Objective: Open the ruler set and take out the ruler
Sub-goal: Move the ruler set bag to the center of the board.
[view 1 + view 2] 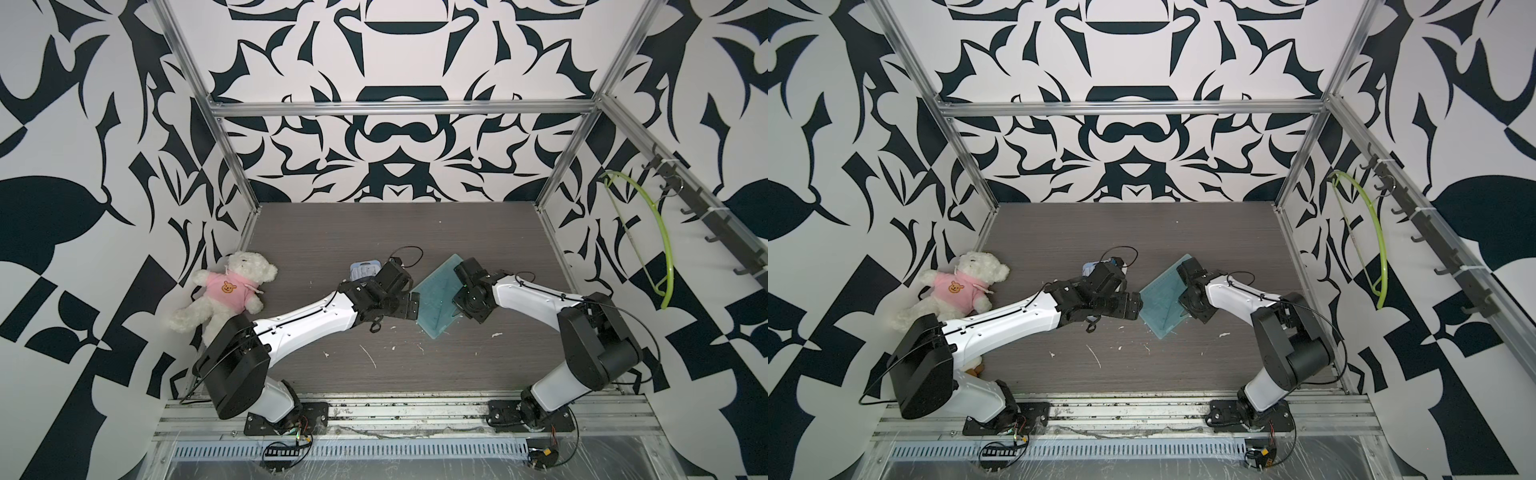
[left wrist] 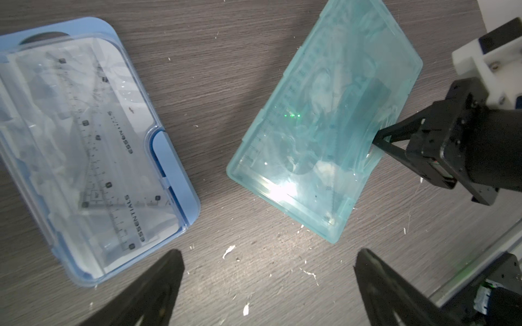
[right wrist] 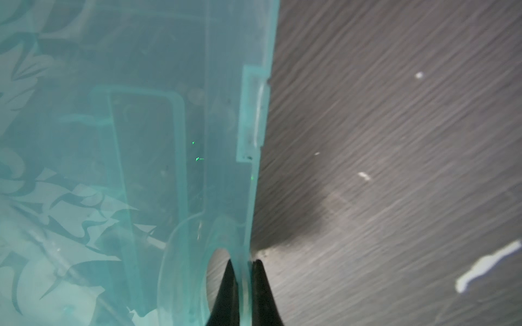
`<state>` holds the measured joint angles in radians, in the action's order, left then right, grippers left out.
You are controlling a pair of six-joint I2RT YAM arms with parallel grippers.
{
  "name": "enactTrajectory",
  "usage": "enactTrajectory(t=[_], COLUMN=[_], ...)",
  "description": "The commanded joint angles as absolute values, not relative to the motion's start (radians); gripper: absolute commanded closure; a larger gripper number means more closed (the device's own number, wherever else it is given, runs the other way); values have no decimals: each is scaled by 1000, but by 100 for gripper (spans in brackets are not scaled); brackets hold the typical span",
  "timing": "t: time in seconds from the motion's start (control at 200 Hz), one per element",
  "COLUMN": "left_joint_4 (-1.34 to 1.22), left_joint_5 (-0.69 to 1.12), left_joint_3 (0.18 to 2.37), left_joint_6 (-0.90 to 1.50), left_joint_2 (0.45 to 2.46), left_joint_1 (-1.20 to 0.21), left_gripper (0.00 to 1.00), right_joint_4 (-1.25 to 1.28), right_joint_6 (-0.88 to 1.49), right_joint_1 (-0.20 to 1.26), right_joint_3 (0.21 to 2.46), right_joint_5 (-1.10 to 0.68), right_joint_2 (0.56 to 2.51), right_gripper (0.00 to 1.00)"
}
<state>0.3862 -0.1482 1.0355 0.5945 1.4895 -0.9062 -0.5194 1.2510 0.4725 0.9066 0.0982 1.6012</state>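
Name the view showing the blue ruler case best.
Left wrist view: the blue ruler case appears nearly whole, rulers visible inside. Both top views show slivers behind the left arm; right wrist view shows none.

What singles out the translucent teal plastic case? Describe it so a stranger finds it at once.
Start at the dark wood-grain table. The translucent teal plastic case lies just right of its centre, one edge pinched by the right gripper. Unlike the clear-lidded blue plastic case beside it, it is teal all over, with no blue latch.
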Motion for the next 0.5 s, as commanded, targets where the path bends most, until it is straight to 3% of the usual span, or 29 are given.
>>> enactTrajectory(t=[0.0, 0.315, 0.495], left_joint_4=[393, 420, 440], left_joint_5=[-168, -151, -126], left_joint_3=[1046, 1139, 1199], left_joint_6=[564, 484, 429], left_joint_2=[1480, 1528, 1536], left_joint_1=[-900, -900, -903], left_gripper=[1, 1, 1], right_joint_4=[-497, -486, -494], right_joint_6=[1304, 1253, 1177], right_joint_1=[497, 500, 490], right_joint_3=[972, 970, 948], right_joint_5=[126, 107, 105], right_joint_2=[1603, 1584, 1471], right_gripper=[91, 70, 56])
